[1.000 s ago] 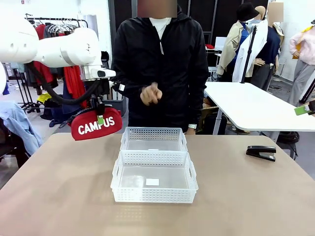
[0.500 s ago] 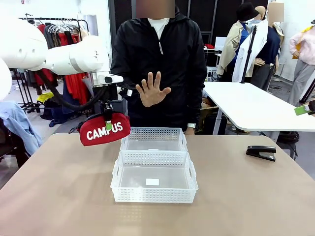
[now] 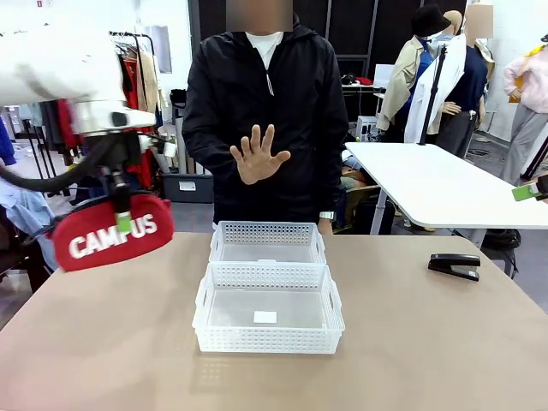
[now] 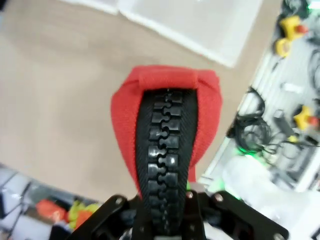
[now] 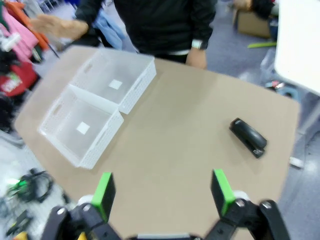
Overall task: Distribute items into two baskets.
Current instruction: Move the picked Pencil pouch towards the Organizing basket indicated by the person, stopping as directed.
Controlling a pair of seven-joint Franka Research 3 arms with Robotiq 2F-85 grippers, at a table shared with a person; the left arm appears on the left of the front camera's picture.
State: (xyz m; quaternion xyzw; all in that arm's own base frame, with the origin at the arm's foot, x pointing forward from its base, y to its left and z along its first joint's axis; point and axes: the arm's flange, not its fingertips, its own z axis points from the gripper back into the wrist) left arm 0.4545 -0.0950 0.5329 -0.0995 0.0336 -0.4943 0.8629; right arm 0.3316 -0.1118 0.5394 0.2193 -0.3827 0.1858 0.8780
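- The left gripper [image 3: 124, 224] hangs at the left end of the desk [image 3: 411, 342], its fingers pinching the red zip pouch [image 3: 111, 235] at the top edge.
- The pouch is held in the air, clear of the desk surface, with its white "CAMPUS" lettering facing the front camera and slanting up to the right.
- It hangs to the left of both baskets, apart from them and inside neither.
- In the left wrist view the pouch [image 4: 165, 115] hangs end-on below the left gripper [image 4: 165, 220], its black zipper running up from between the fingers, with the desk [image 4: 60, 100] underneath.
- The two white baskets sit in the middle of the desk, long sides touching: the near basket [image 3: 270, 340] toward the robot and the far basket [image 3: 267, 233] toward the person.
- Nothing lies in either except a small white label on the floor of each.
- The black stapler [image 3: 455, 265] lies on the right side of the desk, well apart from the baskets.
- The right gripper [image 5: 162, 192] hovers high over the desk [image 5: 170, 140], its green-padded fingers [image 5: 104, 192] spread wide and holding nothing.
- From there the stapler [image 5: 247, 136] lies to the right, and the near basket [image 5: 102, 145] and far basket [image 5: 137, 92] to the left.
- The person stands at the far side with one raised hand [image 3: 257, 156], palm toward the robot and digits spread.
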